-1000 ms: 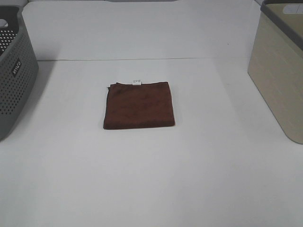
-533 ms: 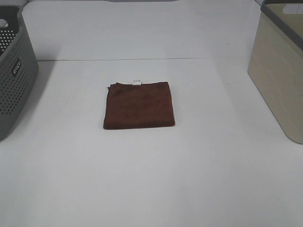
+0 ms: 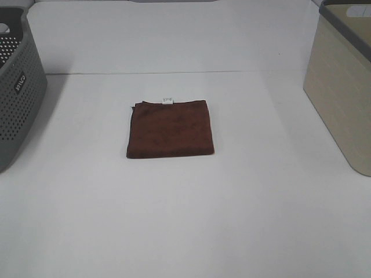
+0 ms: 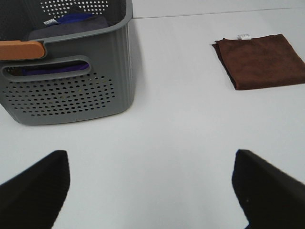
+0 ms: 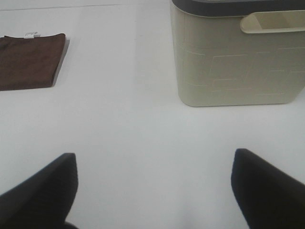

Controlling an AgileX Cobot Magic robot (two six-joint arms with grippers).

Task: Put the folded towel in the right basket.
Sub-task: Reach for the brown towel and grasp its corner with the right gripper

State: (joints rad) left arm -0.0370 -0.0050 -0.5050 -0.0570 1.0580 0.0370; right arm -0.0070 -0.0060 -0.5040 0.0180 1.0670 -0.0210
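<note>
At tabletop [image 3: 174, 220] centre, the folded towel [image 3: 170, 128] lies flat. Left hand [image 4: 148, 156] and right hand [image 5: 153, 155] hover high, both spread wide.

towel [image 3: 170, 128] mid-table [image 3: 185, 220] — left basket [image 3: 17, 92], right basket [image 3: 342, 87] flanking

The dark brown square folded cloth towel [image 3: 170, 128] bears a small white tag [image 3: 168, 101]. Left of it stands a grey plastic basket [image 3: 17, 98] dotted with holes. Right of it stands a beige plastic basket [image 3: 339, 110] with a dark grey rim [image 3: 345, 29]. The flat worktop [image 3: 185, 220] is white.
</note>
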